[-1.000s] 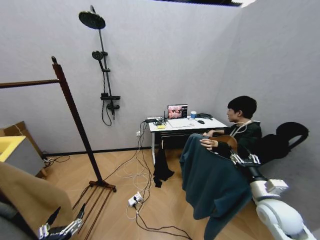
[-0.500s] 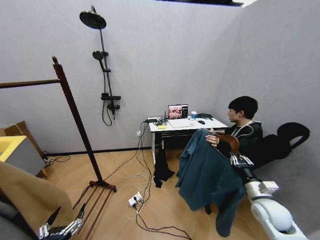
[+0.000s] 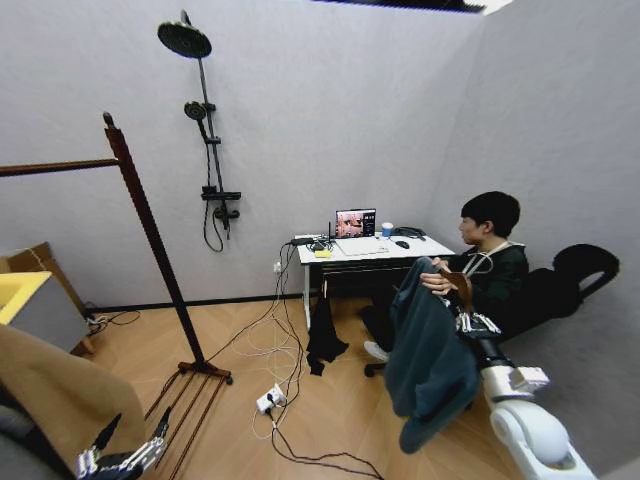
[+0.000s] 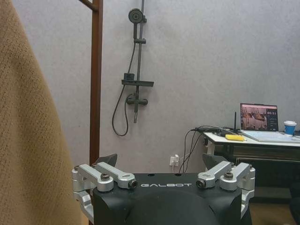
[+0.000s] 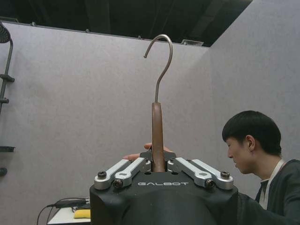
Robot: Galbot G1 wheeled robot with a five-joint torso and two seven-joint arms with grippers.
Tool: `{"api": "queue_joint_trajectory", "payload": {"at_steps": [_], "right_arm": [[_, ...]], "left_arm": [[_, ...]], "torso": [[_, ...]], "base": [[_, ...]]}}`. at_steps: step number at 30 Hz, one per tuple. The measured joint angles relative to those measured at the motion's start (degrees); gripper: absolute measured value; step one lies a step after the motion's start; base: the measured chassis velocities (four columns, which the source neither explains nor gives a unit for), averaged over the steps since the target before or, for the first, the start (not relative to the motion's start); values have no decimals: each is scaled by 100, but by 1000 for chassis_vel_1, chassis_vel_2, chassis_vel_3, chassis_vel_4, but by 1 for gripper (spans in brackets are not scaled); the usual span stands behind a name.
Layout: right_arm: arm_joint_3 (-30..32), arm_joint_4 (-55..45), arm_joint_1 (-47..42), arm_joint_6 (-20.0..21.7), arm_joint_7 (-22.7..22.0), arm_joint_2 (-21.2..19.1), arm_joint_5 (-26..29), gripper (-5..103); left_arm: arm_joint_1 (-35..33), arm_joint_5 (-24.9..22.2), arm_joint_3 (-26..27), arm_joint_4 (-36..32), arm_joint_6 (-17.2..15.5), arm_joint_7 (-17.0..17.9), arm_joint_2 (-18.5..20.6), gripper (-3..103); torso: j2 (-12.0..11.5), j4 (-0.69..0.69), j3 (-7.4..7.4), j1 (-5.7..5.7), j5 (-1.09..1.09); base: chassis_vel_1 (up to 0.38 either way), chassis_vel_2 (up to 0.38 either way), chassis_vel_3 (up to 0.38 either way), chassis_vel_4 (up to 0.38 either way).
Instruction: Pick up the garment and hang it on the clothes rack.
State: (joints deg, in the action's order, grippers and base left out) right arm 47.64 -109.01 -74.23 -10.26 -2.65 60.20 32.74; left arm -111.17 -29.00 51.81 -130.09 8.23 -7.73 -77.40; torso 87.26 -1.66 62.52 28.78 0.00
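Gripping the wooden hanger in my right jaws, I hold the garment low at my right side; a person's hand touches the hanger by my jaws. My left jaws wait spread beside the tan coat. Soft fabric will swing, I think, so the stiff hanger neck is the right hold. Farther left stands the rack, well apart.

A mock-up room in a test lab, by its look: bare grey partition walls, open at the top, with a shower stand mounted on the far wall but no plumbing fixtures around it. A desk holds a laptop, and cables and a power strip trail across the wooden floor.
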Motion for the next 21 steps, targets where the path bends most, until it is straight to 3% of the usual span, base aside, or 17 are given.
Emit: {"api": "queue_joint_trajectory", "payload": {"at_steps": [10, 12, 13, 14, 15, 18, 21], "right_arm": [[-201, -287, 238, 100, 269, -105, 775, 10], [-519, -457, 610, 309, 343, -245, 1437, 10], [-519, -457, 610, 309, 343, -245, 1437, 10], [-716, -504, 878, 549, 344, -304, 1765, 10], [-716, -504, 878, 549, 344, -304, 1765, 10], [-1268, -547, 1457, 1226, 167, -377, 2097, 10], [-1610, -576, 1750, 1525, 40, -378, 2175, 10]], "left_arm": [[0, 0, 0, 0, 0, 0, 0, 100], [0, 0, 0, 0, 0, 0, 0, 100], [0, 0, 0, 0, 0, 0, 0, 100], [0, 0, 0, 0, 0, 0, 0, 100], [0, 0, 0, 0, 0, 0, 0, 100], [0, 0, 0, 0, 0, 0, 0, 100], [0, 0, 0, 0, 0, 0, 0, 100]], "torso": [[0, 0, 0, 0, 1], [0, 1, 0, 0, 0], [0, 1, 0, 0, 0], [0, 2, 0, 0, -1], [0, 2, 0, 0, -1], [0, 2, 1, 0, 0], [0, 3, 0, 0, -2]], "base": [[0, 0, 0, 0], [0, 0, 0, 0], [0, 0, 0, 0], [0, 0, 0, 0], [0, 0, 0, 0], [0, 0, 0, 0], [0, 0, 0, 0]]}}
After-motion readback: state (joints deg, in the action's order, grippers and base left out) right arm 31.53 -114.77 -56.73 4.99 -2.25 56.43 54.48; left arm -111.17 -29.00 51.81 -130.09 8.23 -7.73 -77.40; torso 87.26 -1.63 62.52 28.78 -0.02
